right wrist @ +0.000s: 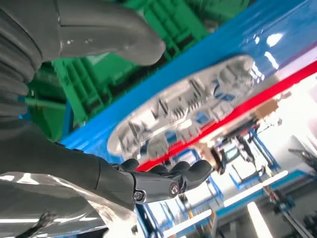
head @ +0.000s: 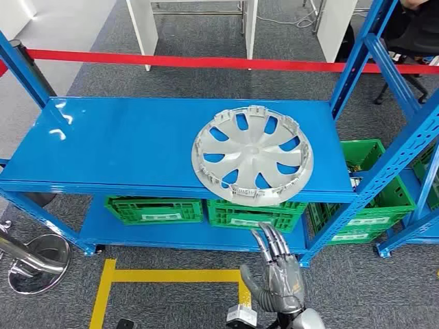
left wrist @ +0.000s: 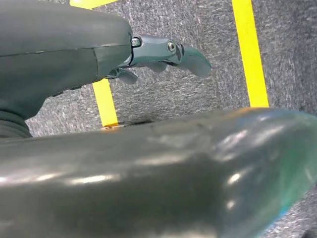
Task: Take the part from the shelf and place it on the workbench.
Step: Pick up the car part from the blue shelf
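Silver plastic spoked wheel cover (head: 252, 155) lies flat on the blue metal shelf (head: 129, 144), its near edge overhanging the front lip, which we judge leaves us an easy rim to grip. Our right hand (head: 274, 274) is raised below it, fingers spread and empty; our left hand (left wrist: 164, 52) hangs empty over grey carpet. Green plastic crates (head: 155, 209) sit beneath, a red barrier bar (head: 207, 62) behind.
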